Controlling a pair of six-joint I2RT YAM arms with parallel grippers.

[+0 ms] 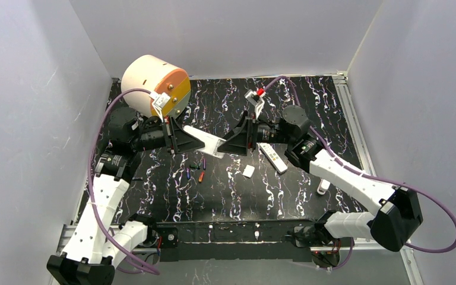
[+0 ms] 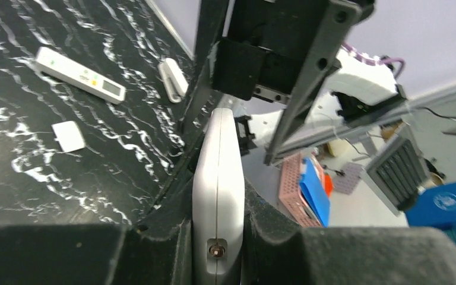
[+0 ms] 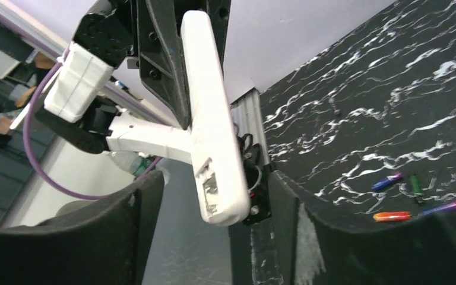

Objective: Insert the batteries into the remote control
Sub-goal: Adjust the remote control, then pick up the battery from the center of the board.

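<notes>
The white remote control (image 1: 212, 146) hangs level above the mat between both arms. My left gripper (image 1: 193, 142) is shut on its left end; in the left wrist view the remote control (image 2: 217, 178) sits edge-on, pinched between both pads. My right gripper (image 3: 214, 190) stands open around the other end, with a gap on each side. That end shows an open battery compartment (image 3: 209, 185). Several batteries lie loose on the mat below: purple (image 1: 187, 173), orange (image 1: 201, 176) and dark green (image 3: 415, 184).
A second remote (image 1: 272, 157) lies on the mat under the right arm, with a small white cover (image 1: 249, 171) beside it. A white oblong piece (image 1: 323, 187) lies further right. A cream and orange drum (image 1: 155, 86) stands at the back left.
</notes>
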